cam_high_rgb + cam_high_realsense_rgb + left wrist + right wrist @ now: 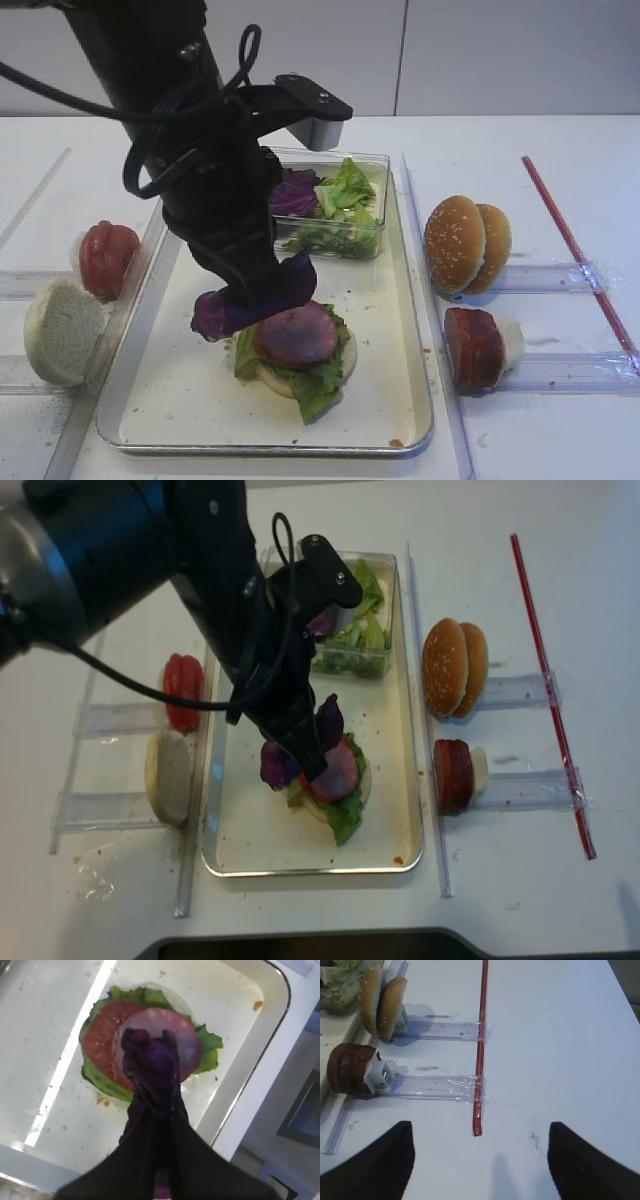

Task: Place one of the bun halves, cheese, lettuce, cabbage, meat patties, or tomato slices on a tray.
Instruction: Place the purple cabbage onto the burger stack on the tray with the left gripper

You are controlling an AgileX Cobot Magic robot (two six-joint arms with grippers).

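Tray [410, 330] sat center table. Left gripper [150, 1067] hung over the stack [296, 352] near the tray's 6 o'clock, jaws clamped tight on the cabbage [250, 300], which dangled just above the top slice. Right gripper [480, 1160] was at 3 o'clock over bare table, jaws spread wide, nothing held.
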